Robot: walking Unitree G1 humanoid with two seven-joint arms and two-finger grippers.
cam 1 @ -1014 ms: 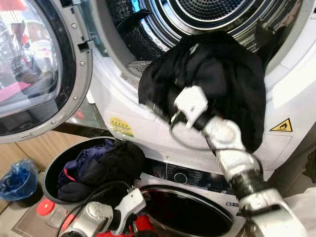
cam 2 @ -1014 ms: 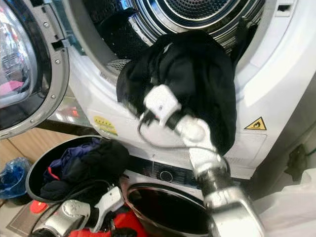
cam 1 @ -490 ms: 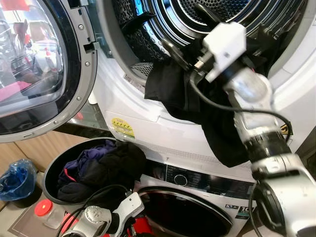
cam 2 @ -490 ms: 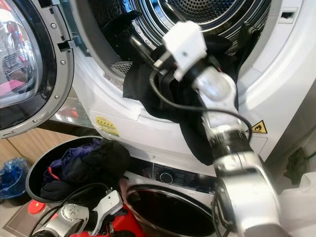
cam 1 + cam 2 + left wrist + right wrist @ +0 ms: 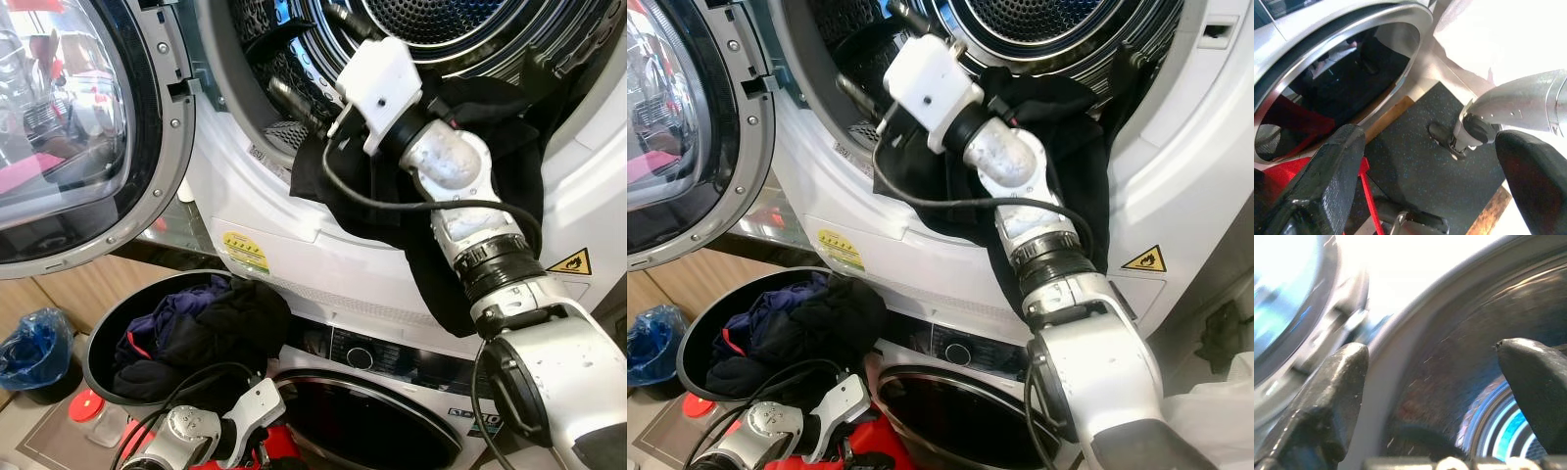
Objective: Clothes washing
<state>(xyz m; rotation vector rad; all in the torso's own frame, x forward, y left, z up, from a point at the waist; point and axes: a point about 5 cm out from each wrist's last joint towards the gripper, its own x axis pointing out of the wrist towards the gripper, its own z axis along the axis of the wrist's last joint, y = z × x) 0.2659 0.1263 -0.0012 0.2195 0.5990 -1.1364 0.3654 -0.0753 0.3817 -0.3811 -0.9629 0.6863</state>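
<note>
A black garment (image 5: 1083,147) lies draped over the lower rim of the upper machine's open drum (image 5: 441,20), one end hanging down the white front. My right gripper (image 5: 1430,350) is open and empty inside the left part of the drum mouth, above the garment and apart from it. A black basket (image 5: 98,343) on the floor at lower left holds dark and purple clothes (image 5: 206,328). My left gripper (image 5: 1430,142) hangs open and empty low in front of the lower machine, above a dark floor mat.
The upper machine's round door (image 5: 78,127) stands swung open on the left. Below is a second washer with a dark glass door (image 5: 372,416). A blue bag (image 5: 34,352) and a red-capped container (image 5: 86,403) sit beside the basket. Something red (image 5: 1288,132) lies by the lower door.
One second ago my right gripper pushed the black garment against the rim. It has since let go and swung left in the drum mouth; the garment stays draped there.
</note>
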